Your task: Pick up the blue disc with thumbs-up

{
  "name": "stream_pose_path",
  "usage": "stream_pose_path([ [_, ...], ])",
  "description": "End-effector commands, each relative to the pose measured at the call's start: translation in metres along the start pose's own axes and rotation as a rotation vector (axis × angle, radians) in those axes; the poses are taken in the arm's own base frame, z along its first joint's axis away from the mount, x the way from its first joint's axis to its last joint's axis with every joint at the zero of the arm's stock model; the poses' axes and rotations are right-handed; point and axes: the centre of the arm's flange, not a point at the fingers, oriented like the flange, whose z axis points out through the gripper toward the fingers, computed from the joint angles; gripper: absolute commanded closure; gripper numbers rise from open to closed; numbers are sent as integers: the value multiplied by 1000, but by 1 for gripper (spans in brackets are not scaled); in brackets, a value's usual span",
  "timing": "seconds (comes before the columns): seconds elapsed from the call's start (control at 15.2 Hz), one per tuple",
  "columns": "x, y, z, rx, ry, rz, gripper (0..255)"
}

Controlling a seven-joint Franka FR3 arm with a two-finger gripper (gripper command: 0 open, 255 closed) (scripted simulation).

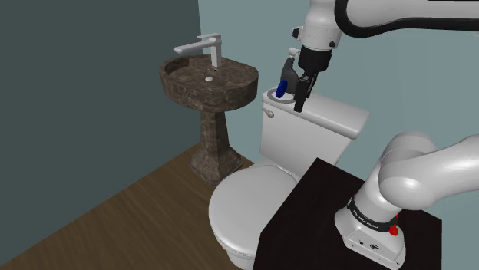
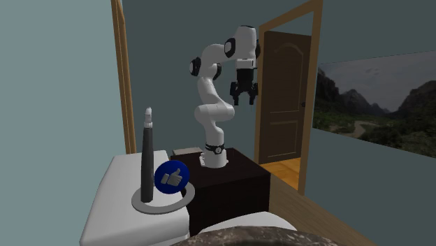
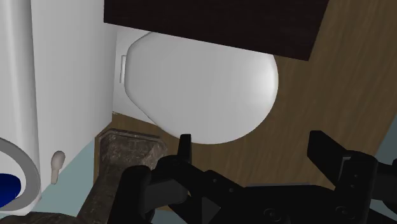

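Plainly, one blue disc, one gripper, its fingers apart.

I'm looking into a small bathroom with blue-grey walls, the one behind the sink darker, and a brown wood-plank floor. A brown mottled pedestal sink with a silver faucet stands in the corner, just beside a white toilet whose lid is down and whose tank backs onto the lighter wall. In the second exterior view I see a brown panelled door within a wooden frame, orange-brown floor at its foot, and a wide mountain landscape on the wall at that view's right.
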Motion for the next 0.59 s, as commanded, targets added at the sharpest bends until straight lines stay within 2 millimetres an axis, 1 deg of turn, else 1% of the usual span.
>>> stream_pose_path([
  [0.0,0,0,0,0,0,0,0],
  [0.26,-10,50,13,-4,2,-141,0],
  [0.53,-14,100,25,-7,4,-282,0],
])
